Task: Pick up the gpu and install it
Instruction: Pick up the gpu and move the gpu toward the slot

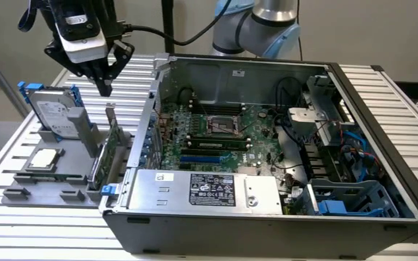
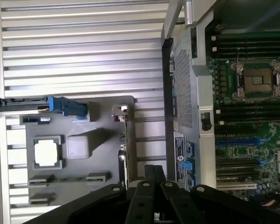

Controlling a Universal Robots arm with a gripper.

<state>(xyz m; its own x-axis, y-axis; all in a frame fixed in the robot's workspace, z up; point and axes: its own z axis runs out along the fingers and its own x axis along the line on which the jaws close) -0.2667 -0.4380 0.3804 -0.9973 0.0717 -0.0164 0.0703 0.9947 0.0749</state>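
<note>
- On my screen the arm has rounded silver-grey joints with pale blue caps.
- A black cable loops off its wrist.
- I see a white housing with a black insert there.
- The gripper is black, built of angular bars with silver screws at the pivots.

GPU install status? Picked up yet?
Nothing done yet: the gpu stands on edge in the gray holder beside the PC case. In hand: nothing; the gripper hovers above the card, shut and empty. Left: pick-up and seating; the motherboard's blue slots are bare.
</note>
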